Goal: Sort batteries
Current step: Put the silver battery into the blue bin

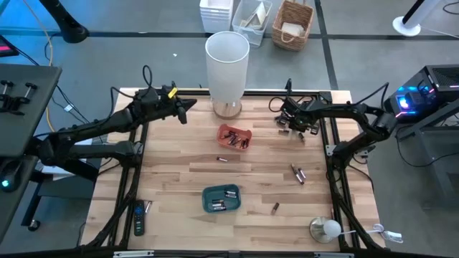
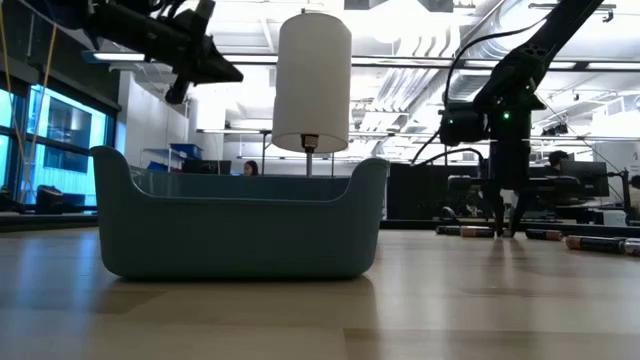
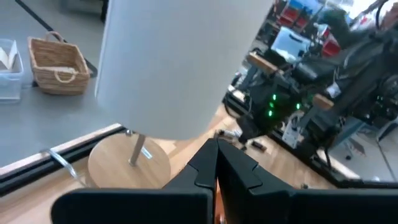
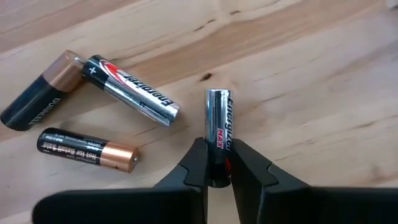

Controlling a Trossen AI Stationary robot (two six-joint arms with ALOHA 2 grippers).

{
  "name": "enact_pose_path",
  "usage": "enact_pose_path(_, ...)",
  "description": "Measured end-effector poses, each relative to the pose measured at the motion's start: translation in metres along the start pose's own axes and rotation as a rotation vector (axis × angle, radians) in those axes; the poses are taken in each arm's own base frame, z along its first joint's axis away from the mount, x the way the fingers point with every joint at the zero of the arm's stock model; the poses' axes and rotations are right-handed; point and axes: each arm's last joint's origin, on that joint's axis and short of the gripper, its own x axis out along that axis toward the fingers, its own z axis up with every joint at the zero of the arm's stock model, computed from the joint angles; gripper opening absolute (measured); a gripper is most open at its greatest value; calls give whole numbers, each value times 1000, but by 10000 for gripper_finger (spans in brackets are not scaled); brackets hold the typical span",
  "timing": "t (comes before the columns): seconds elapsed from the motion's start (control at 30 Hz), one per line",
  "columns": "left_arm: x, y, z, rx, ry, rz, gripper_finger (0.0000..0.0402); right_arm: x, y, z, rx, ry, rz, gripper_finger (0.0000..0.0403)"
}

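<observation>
The silver battery (image 4: 218,127), low in the right wrist frame, is small, rigid, slick and prone to rolling. The right gripper (image 4: 217,168) pinches its lower end; mid-body looks steadier. The left gripper (image 3: 216,163) hangs closed and empty near the lamp (image 1: 227,68), upper centre.

A: Floor? 
B: Grey floor (image 1: 129,43), dark seams, across the high view's top. Wicker basket (image 1: 292,25) and white bins (image 1: 216,13) top centre.

A: Furniture? 
B: Wood table (image 1: 179,179) mid-frame. Black desk (image 1: 21,107) at left edge.

A: Low view? 
B: Blue-lit windows (image 2: 55,130) far left. White ceiling (image 2: 420,40) with ducts and strip lights along the top. Monitors (image 2: 590,180) at right; a person (image 2: 250,168) seated far back, centre-left.
</observation>
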Motion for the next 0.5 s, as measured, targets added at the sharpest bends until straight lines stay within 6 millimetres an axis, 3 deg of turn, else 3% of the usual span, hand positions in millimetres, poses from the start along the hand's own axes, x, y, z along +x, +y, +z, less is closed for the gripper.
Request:
enact_pose_path(0.1,0,1,4,-23,-30,-1,0,-10,4,-2,-64,-43,5,34)
enact_pose_path(0.3,-1,2,11,-24,-86,-51,0,-57,9,-5,-166,-136,119,34)
enact_pose_path(0.5,-1,4,13,-14,-95,-50,0,-108,24,-21,-343,-203,442,33)
